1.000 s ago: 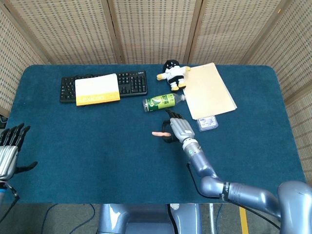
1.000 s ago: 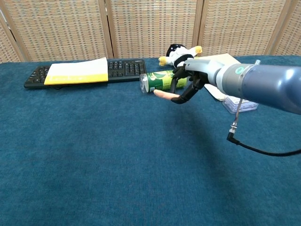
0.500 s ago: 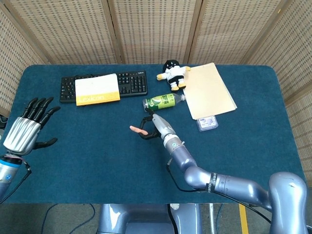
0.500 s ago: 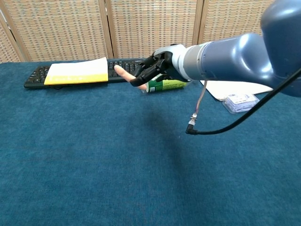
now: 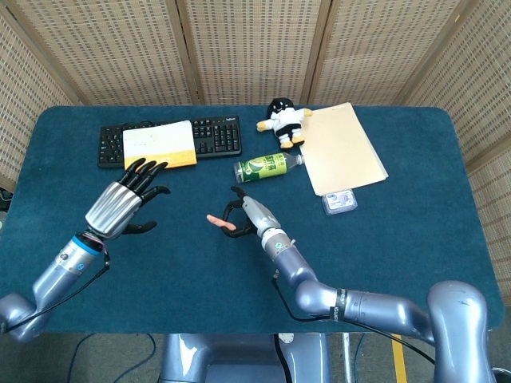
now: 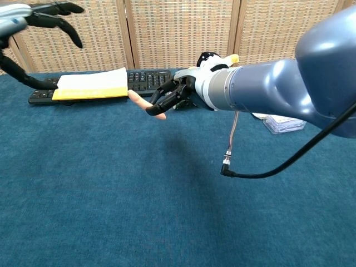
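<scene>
Head view: the left hand (image 5: 120,201) hovers with fingers spread, holding nothing, just in front of the keyboard (image 5: 209,134) and the yellow notebook (image 5: 159,146) lying on it. The right hand (image 5: 242,215) is loosely curled and holds a pink finger-shaped object, just in front of the green bottle (image 5: 266,167).

Chest view: the right hand (image 6: 169,95) hides the bottle; the left hand's fingers (image 6: 53,14) show above the keyboard (image 6: 147,79).

Green bottle (image 5: 267,167) lies on its side, just right of the keyboard (image 5: 214,136).
</scene>
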Motion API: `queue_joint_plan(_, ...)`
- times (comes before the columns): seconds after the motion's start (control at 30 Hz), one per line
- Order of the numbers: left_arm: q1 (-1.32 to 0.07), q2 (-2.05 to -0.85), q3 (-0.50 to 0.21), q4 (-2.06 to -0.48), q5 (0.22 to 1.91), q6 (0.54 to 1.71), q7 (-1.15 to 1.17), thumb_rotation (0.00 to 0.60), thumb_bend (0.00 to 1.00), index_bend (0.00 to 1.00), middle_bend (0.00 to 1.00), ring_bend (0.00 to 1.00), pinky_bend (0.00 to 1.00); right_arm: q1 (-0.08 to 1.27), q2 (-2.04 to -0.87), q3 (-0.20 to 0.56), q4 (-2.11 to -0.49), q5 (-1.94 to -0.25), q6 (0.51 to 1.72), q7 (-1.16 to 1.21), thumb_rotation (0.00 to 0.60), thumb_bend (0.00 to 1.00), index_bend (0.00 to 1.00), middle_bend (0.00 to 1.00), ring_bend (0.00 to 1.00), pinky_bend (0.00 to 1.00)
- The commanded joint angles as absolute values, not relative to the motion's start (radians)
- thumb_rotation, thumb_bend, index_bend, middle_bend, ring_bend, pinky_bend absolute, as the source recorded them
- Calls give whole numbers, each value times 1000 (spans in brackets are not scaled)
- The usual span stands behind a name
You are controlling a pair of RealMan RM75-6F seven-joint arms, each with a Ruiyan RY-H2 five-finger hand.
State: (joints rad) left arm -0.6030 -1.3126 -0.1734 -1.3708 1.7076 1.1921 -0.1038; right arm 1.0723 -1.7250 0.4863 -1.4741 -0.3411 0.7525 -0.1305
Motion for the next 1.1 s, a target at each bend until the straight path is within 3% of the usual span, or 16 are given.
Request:
queue_joint_plan(0.03, -642, -1369, -176, -1352, 1697, 1164, -83, 600, 207, 333, 0, 0, 0, 1074, -1728, 482, -1470, -356, 751, -121, 600, 787, 701, 61, 0, 0)
queue_joint_plan(0.47, -710, -1456, -169, -1355, 1652, 1094, -19, 600, 302, 383, 0, 0, 0, 1072, -1732, 476, -1473, -431, 780, -90, 600, 786, 709, 68, 0, 0)
queue_joint_plan(1.1, -736, -1498, -157, -1365, 1606, 1102, 17, 600, 362, 444, 0, 0, 0, 1068, -1744, 454, -1477, -516, 800, -64, 600, 784, 716, 74, 0, 0)
